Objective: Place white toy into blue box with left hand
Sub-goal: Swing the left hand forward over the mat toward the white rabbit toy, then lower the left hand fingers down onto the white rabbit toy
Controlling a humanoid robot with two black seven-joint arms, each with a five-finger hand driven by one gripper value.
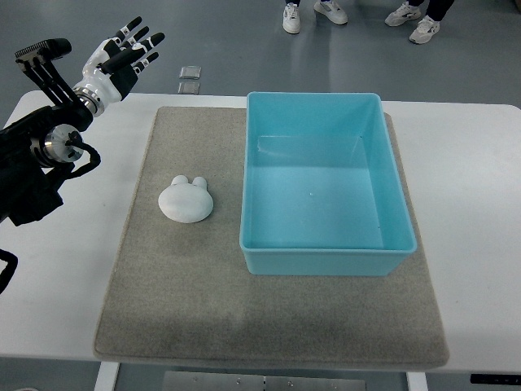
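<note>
Left hand (pixel 122 53): raised over the far-left corner of the table (pixel 65 309), fingers spread apart, holding nothing. The arm enters from the left edge. Right arm is not in view.

Toy (pixel 186 199): a white, rounded figure with two small ears, lying on the left part of the grey mat (pixel 269 318), just left of the box (pixel 326 191) but not touching it. It sits well apart from the hand, nearer the camera side.

Box: blue, open-topped, empty, resting on the right half of the mat. Its left wall stands between the toy and the interior.

Risks, as judged:
- The toy is smooth and domed; fingers closing off-centre could squeeze it out sideways or push it along the mat.
- If pushed rightward it could jam against the box wall, leaving little room for the fingers on that side.
- A carry kept too low could strike the box's left rim, shifting the box or knocking the toy loose.

Surroundings: two small square items (pixel 190 78) lie on the floor beyond the table's far edge. Persons' shoes (pixel 358 15) show at the far edge. Neither obstructs. The route from hand to toy looks clear.
</note>
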